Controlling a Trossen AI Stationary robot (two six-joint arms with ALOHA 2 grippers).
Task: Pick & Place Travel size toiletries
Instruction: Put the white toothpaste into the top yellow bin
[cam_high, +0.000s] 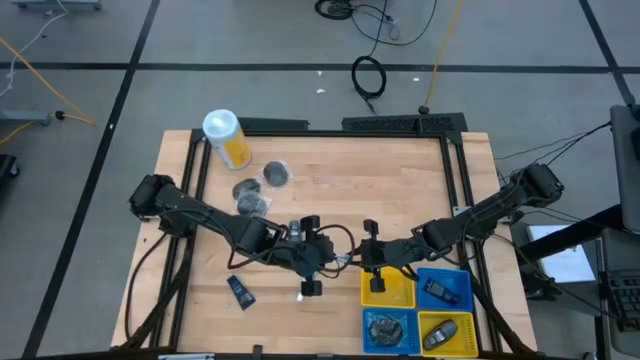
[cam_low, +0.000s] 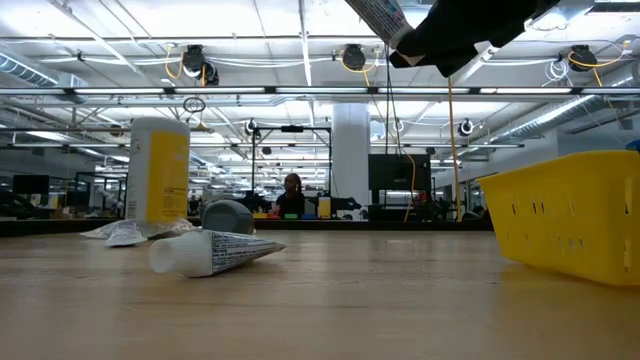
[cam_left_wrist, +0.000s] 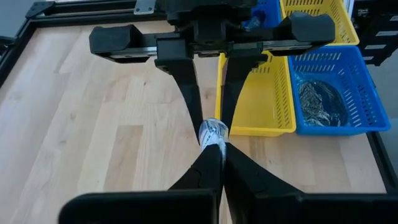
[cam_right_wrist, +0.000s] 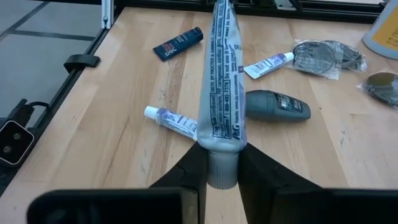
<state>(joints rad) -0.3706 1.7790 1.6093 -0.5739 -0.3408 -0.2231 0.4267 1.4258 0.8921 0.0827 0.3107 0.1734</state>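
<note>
Currently a white tube (cam_right_wrist: 222, 81) hangs above the table between both arms, beside the yellow bin (cam_high: 388, 288). The right gripper (cam_right_wrist: 222, 163) has its fingers pressed on the cap end, while the left gripper (cam_left_wrist: 214, 155) pinches the crimped end, nearly fully closed.

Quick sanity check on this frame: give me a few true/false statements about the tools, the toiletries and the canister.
1. The left tool and the right tool both grip one white tube. True.
2. The dark blue tube sits in a bin. False: it lies on the table.
3. The yellow canister lies on its side. False: it stands upright.
4. A dark oval bottle lies on the table. True.
</note>
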